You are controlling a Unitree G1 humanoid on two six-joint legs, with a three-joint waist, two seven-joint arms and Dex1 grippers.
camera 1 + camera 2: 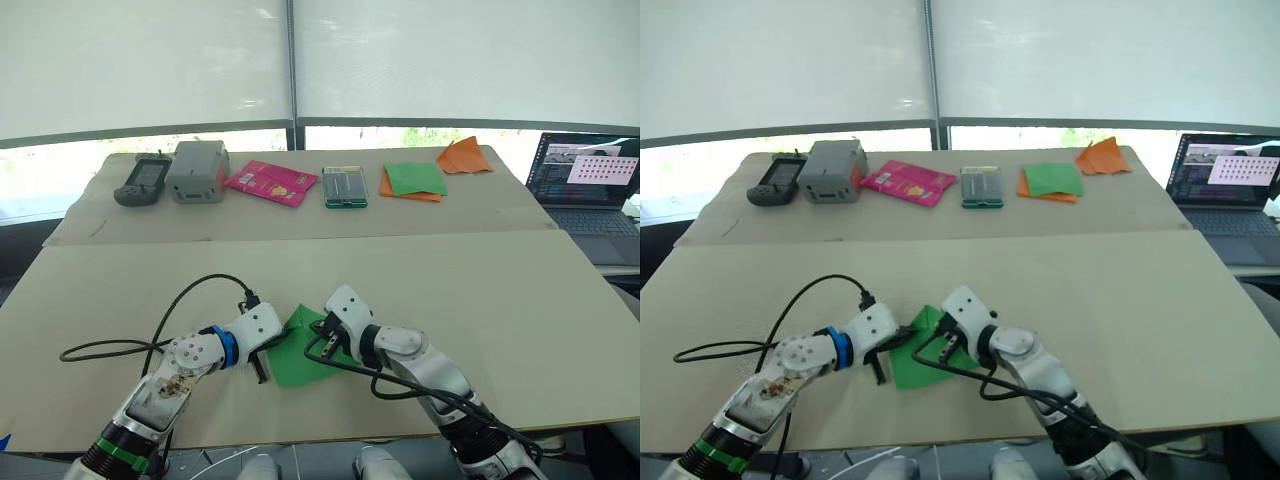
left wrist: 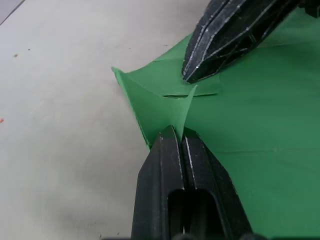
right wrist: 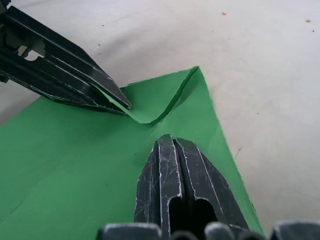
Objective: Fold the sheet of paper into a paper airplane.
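Left arm (image 1: pixel 190 362): white and grey shells, blue ring near the wrist, green band lower down, looping black cable. Right arm (image 1: pixel 410 360): white-grey shells, black cable. Both carry scuffed black ribbed fingers (image 2: pixel 170 170).

Head stereo pair: high, forward-down, distant. Wrist cameras: close, along fingers; both share sheet of paper (image 2: pixel 240 130) between grippers.

The bright-green sheet of paper (image 1: pixel 300 360) lies mostly flat on the near table, one corner curled up
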